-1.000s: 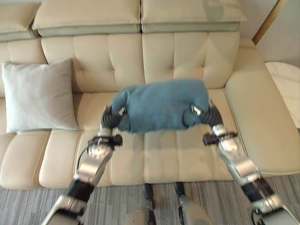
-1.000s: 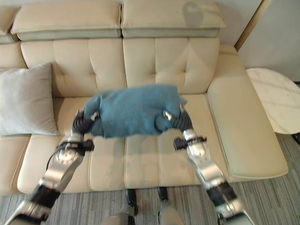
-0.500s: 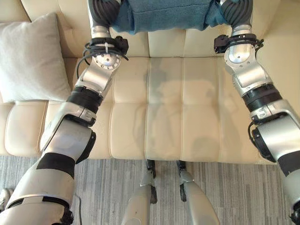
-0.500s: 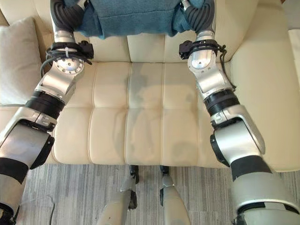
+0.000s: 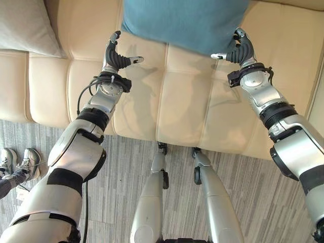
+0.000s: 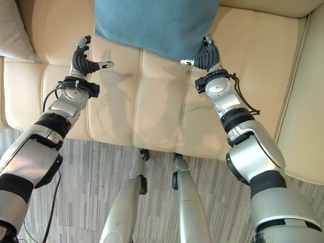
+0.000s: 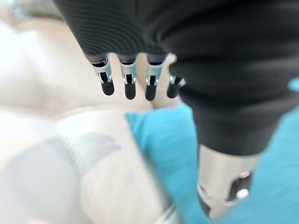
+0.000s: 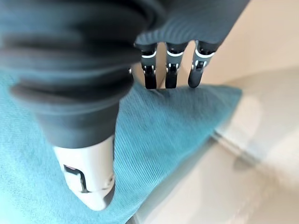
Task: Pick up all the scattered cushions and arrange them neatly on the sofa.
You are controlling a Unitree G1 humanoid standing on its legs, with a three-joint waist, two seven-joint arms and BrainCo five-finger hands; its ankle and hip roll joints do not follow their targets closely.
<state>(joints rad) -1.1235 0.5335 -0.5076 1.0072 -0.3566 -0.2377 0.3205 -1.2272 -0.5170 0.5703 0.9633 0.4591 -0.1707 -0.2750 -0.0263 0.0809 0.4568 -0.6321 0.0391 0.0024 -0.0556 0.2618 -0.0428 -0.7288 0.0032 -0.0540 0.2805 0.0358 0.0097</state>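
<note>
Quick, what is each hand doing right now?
Left hand: open, beside the blue cushion.
Right hand: open, at the cushion's edge.

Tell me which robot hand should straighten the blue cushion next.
Right, probably. The right robot hand sits open against the blue cushion at its corner, while the left robot hand, also open, hangs over bare sofa seat, apart from it.

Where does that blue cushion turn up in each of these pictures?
Left eye view: blue cushion at top centre, on the sofa.
Right eye view: top centre.
Left wrist view: beside the left robot hand.
Right wrist view: under the right robot hand.
Shared landmark: the cream sofa.
</note>
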